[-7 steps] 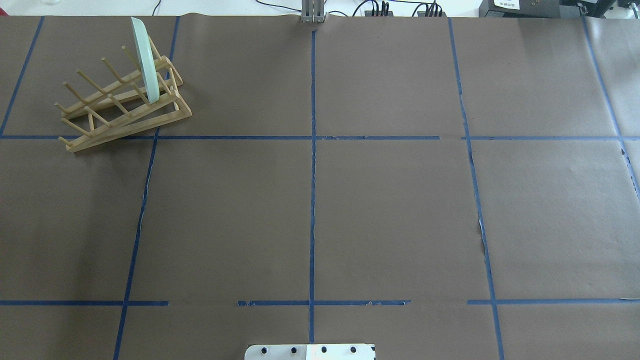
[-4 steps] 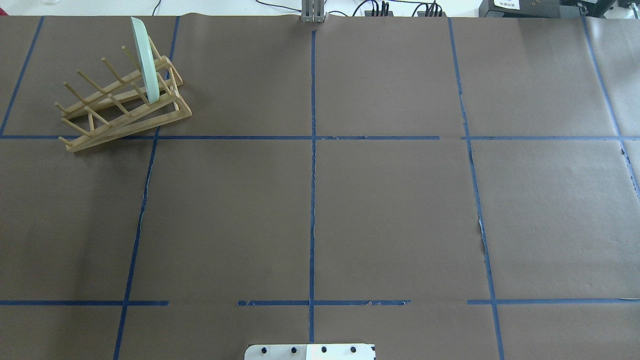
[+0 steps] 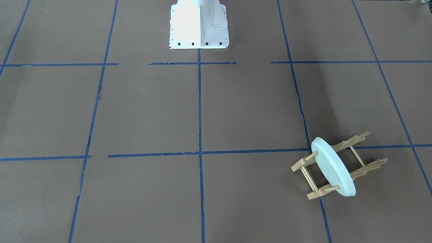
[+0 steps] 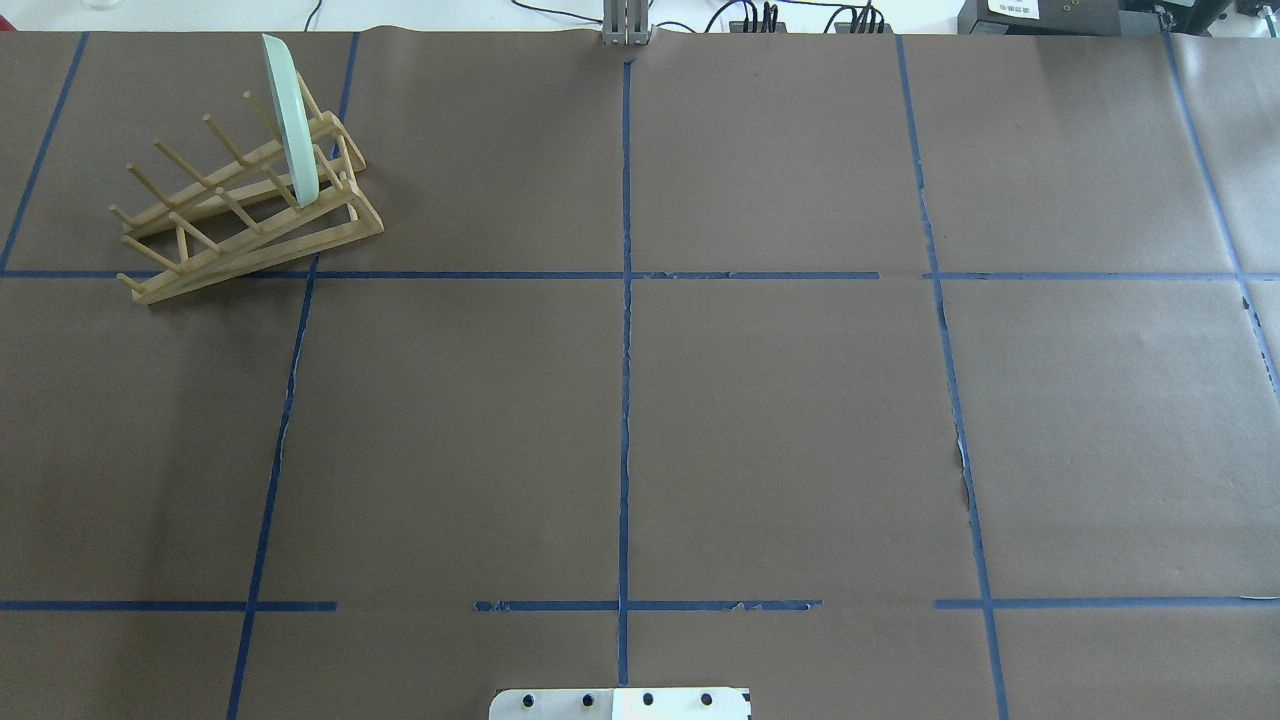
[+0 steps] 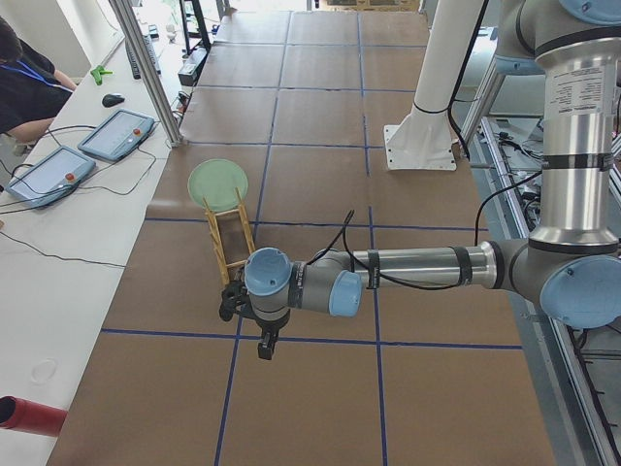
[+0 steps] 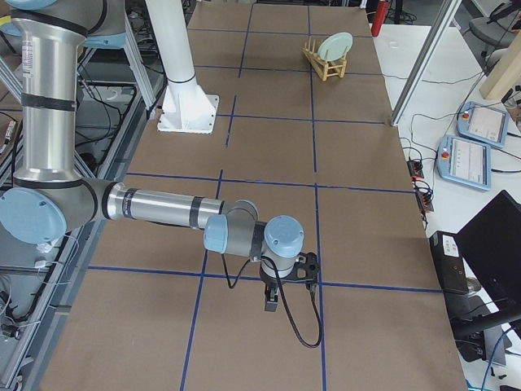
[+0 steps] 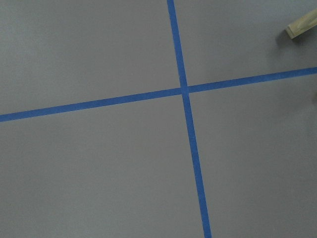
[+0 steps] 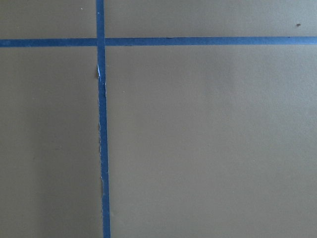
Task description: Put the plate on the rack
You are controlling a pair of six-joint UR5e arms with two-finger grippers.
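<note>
Over at the far left of the bench (image 4: 780, 420), the rack (image 4: 240, 235) is set at an angle. The plate (image 4: 291, 125) is stood on edge in the slot at its right-hand end, leaned a bit against the pegs and gripped by nothing. Judged from that, the job looks pretty much done.

Moving left, the left gripper (image 5: 264, 345) is held over the bench near the rack's other end, apart from it. Whether it's released or clenched can't be told from the side view. Off to the right, the right gripper (image 6: 271, 303) is parked well apart from everything, and its state can't be told either.

What could go wrong: the plate is perched in the very last slot, so if the rack gets clipped by a careless move of the left arm, the plate could be tipped out or rolled off.

Counted up: one plate, one rack with two rails, two grippers.
</note>
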